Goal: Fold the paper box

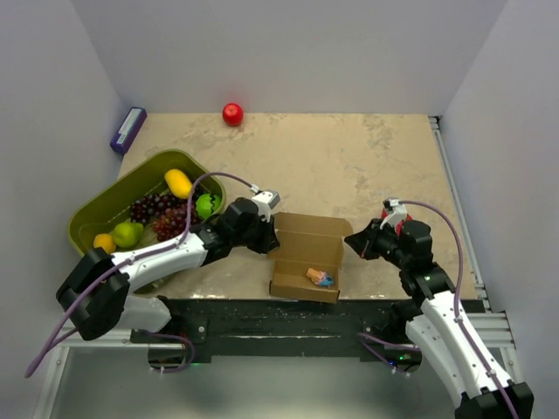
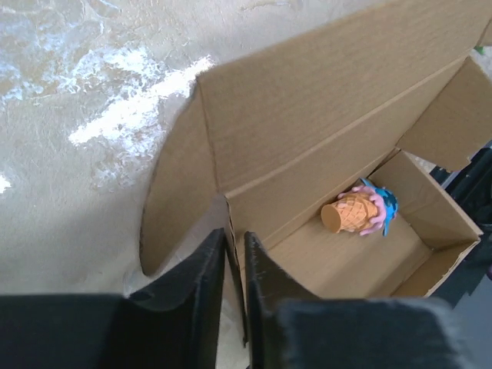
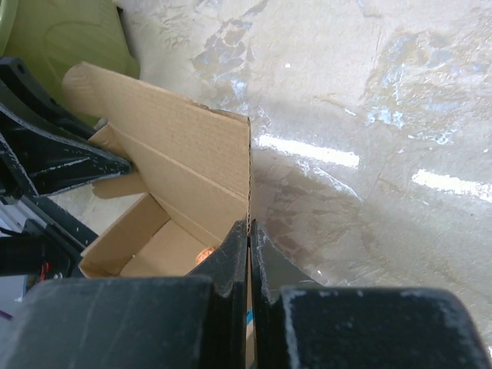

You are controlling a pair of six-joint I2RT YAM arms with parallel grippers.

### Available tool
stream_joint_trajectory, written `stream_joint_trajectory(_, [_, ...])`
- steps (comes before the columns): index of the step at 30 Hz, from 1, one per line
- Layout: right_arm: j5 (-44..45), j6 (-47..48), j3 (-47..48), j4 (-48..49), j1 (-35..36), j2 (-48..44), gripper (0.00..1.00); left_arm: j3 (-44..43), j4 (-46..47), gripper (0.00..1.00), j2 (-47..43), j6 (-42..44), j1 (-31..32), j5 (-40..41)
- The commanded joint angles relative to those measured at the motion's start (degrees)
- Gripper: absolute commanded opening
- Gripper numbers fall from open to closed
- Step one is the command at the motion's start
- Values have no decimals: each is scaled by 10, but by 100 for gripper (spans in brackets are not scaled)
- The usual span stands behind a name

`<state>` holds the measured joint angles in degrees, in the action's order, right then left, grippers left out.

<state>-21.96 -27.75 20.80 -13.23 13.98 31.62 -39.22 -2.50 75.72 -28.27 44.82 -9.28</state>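
Two tools are on the job, and both are clamped on cardboard. Between the fingers of my left tool (image 2: 234, 257) runs one side edge of the raised lid of the paper box (image 2: 330, 115), with the pads pressed onto it. My right tool (image 3: 247, 240) pinches the lid's opposite side edge the same way, with only the sheet's thickness between its fingers.

Just past the left tool is the open tray. In it a small toy ice-cream cone (image 2: 355, 212) lies on its side, toward the end on the right tool's side. Beyond the tray the lid panel is open, held between both tools, with a rounded ear flap off its end on the left tool's side. I cannot tell how steeply the lid leans.

The box sits between the tools at the near edge of the table (image 1: 367, 157). A green basket (image 1: 122, 185) of fruit lies out to the left tool's side, and a red ball (image 1: 232, 113) is well beyond both.

I judge the box to be very light, thin board. It should be stiff across a panel, willing only at the creases, easily dented by a hard pinch, and likely to skate on the smooth top. I would hold one end wall low as an anchor. With the other tool I would take the lid by its far free edge, near a corner, and swing it over.
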Motion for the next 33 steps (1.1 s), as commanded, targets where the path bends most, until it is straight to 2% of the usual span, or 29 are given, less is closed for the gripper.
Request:
stream_joint_trajectory(1, [21, 4, 28, 24, 3, -2, 0, -43, -25, 10, 9, 9, 19, 43])
stream_joint_trajectory(9, [57, -6, 42, 63, 9, -8, 0, -88, -21, 9, 42, 14, 33, 110])
stream_joint_trajectory(16, [90, -11, 47, 130, 17, 15, 0, -141, 16, 11, 60, 73, 33, 188])
stream_joint_trajectory(21, [132, -7, 33, 213, 54, 34, 0, -133, 82, 22, 73, 103, 33, 239])
stream_joint_trajectory(24, [168, 8, 22, 225, 91, 46, 0, -118, 101, 29, 84, 103, 33, 230])
stream_joint_trajectory(33, [189, 23, -12, 208, 109, 22, 0, -93, 67, 43, 96, 67, 33, 215])
